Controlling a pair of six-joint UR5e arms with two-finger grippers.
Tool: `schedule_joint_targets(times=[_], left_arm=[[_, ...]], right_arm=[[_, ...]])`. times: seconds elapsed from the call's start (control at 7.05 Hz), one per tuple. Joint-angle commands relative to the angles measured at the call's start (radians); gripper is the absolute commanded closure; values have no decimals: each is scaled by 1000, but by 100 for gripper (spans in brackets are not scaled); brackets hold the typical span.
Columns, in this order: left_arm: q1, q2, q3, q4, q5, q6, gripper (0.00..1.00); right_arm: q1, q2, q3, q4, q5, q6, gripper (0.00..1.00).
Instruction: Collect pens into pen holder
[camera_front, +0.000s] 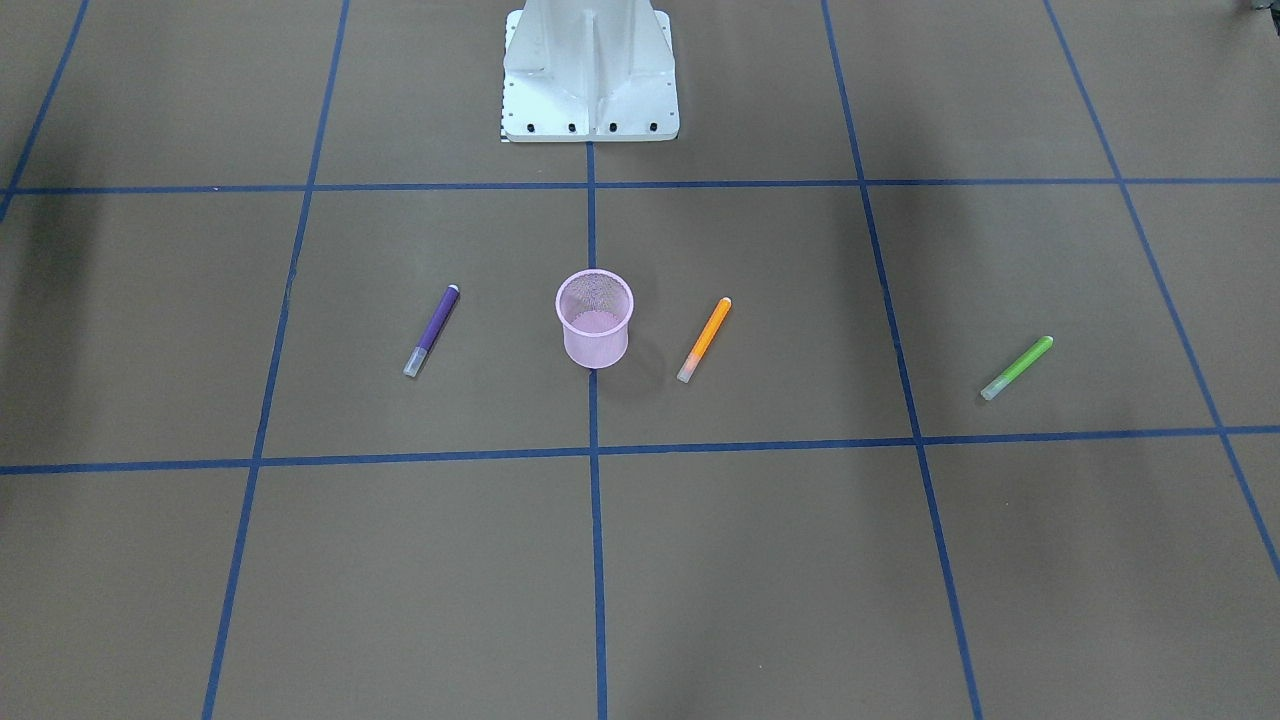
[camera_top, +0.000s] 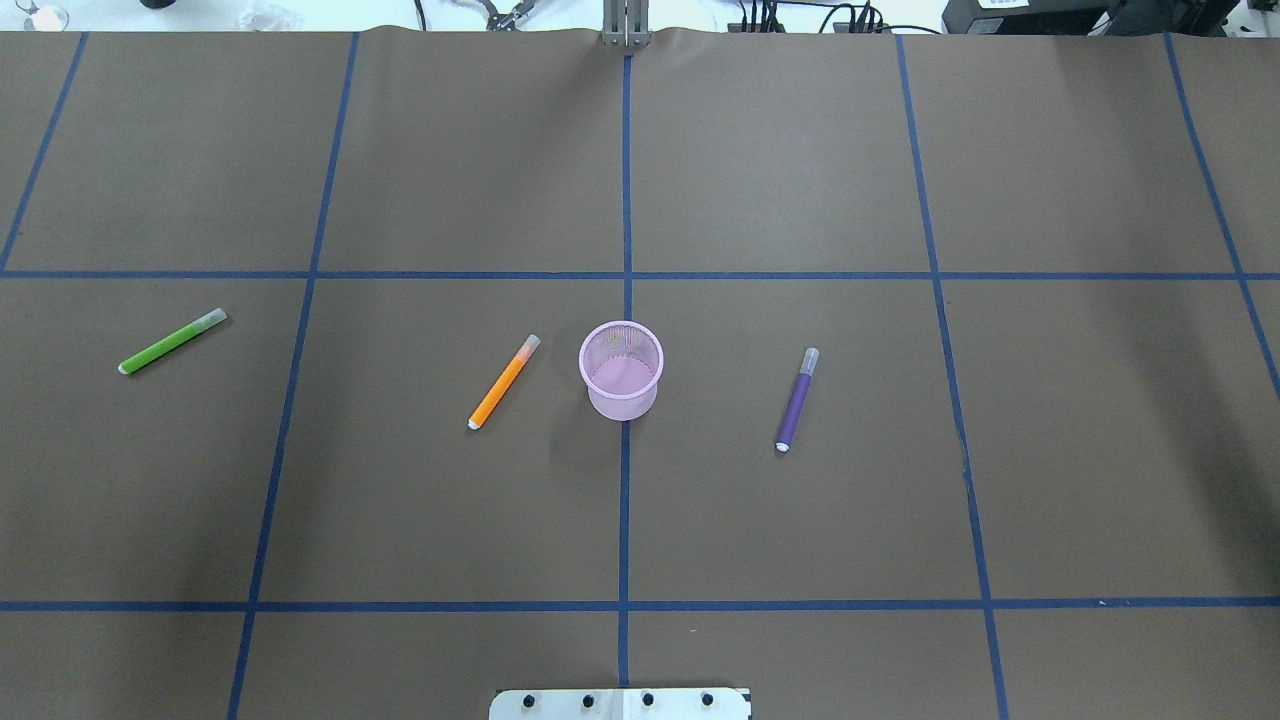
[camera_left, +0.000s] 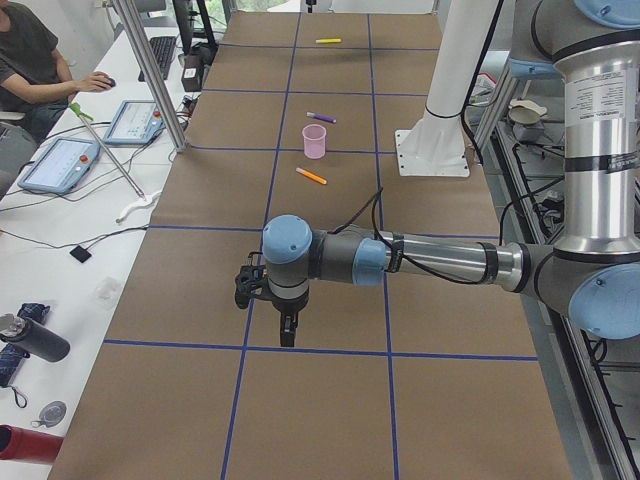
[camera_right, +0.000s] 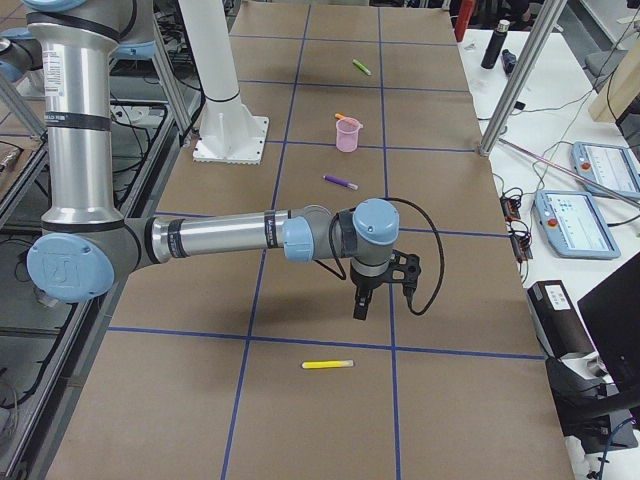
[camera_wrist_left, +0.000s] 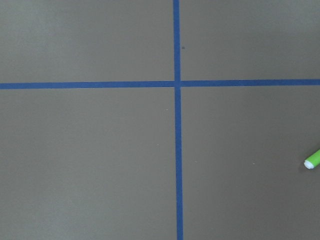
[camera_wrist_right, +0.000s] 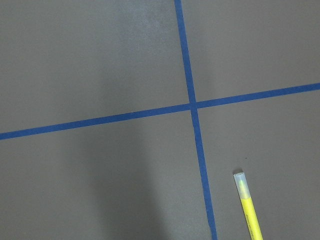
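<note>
The pink mesh pen holder (camera_front: 594, 318) stands upright and empty at the table's middle, also in the overhead view (camera_top: 621, 369). The purple pen (camera_top: 797, 399) lies to its right and the orange pen (camera_top: 504, 382) to its left. The green pen (camera_top: 172, 341) lies far left; its tip shows in the left wrist view (camera_wrist_left: 312, 159). The yellow pen (camera_right: 328, 364) lies far right, also in the right wrist view (camera_wrist_right: 248, 205). My left gripper (camera_left: 288, 335) hovers near the green pen's end of the table, my right gripper (camera_right: 360, 308) above the yellow pen. I cannot tell whether either is open.
The robot's white base (camera_front: 590, 75) stands at the table's near edge. Blue tape lines grid the brown table. An aluminium post (camera_right: 510, 85) and side desks with tablets (camera_right: 572, 220) flank the table. A person (camera_left: 35, 60) sits near the right end.
</note>
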Motion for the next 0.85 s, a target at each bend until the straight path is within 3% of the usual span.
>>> schedule_joint_targets(times=[0.0, 0.57, 0.71], left_arm=[[0, 5, -16, -3, -1, -1, 0], [2, 13, -19, -3, -2, 2, 0], [2, 13, -17, -1, -40, 4, 0]], right_arm=[[0, 4, 5, -26, 6, 3, 0], [-2, 3, -5, -19, 4, 3, 0], [-3, 0, -26, -15, 4, -3, 0]])
